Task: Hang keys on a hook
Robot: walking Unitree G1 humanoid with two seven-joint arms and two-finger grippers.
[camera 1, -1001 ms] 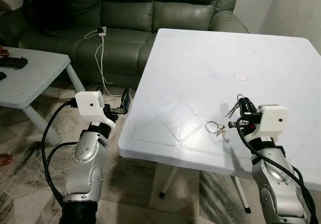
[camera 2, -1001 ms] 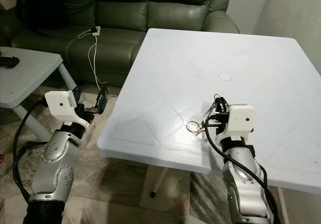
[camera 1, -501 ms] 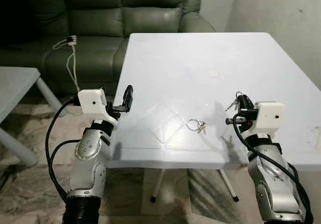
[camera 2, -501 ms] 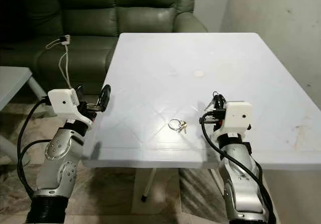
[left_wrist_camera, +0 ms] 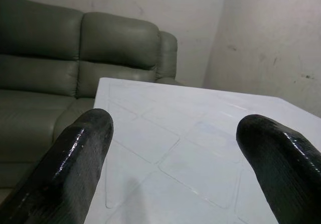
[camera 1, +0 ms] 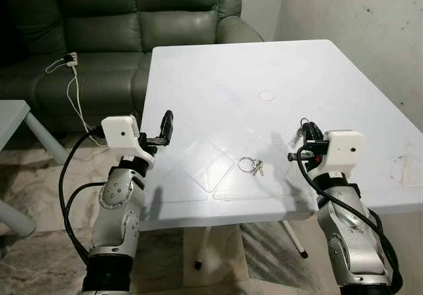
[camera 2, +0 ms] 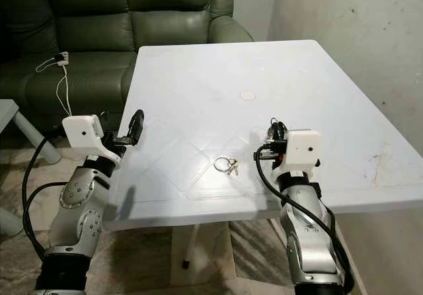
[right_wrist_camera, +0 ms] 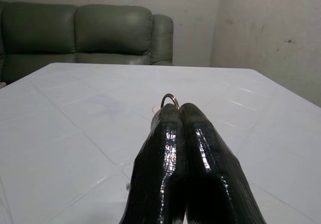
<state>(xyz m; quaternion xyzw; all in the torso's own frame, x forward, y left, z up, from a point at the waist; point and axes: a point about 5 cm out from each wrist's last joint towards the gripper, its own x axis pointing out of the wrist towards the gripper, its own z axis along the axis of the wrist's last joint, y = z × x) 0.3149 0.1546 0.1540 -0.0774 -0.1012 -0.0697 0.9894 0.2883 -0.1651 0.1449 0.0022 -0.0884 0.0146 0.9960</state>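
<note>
Right gripper (camera 1: 308,133): one, raised over the near right part of the table, its two black fingers (right_wrist_camera: 200,153) pressed together. A small metal key ring (right_wrist_camera: 170,100) sticks out past their tips, so the fingers are clenched on one bunch of keys (camera 1: 304,124); how many keys hang from it cannot be told.

Left gripper (camera 1: 167,126): one, held at the table's near left edge, fingers (left_wrist_camera: 75,156) spread wide with nothing between them.

Loose keys (camera 1: 252,167): a second set, one ring with a few small keys, lying flat on the tabletop between the two grippers, near the front edge and well apart from both.

White table (camera 1: 211,70): one, square, plastic, with faint diamond-shaped lines moulded into its top and one small round cap (camera 1: 266,96) at its middle. Brownish marks (camera 1: 402,169) stain the near right corner.

Sofa (camera 1: 119,24): one, dark green leather, beyond the table and close to its far left corner.

Charger with white cable (camera 1: 69,67): one, resting on the sofa seat, the cable trailing down toward the floor.

Low table (camera 1: 10,120): one, light grey, at the left margin, partly cut off.

Wall (camera 1: 357,17): plain, scuffed, to the right of the table.
</note>
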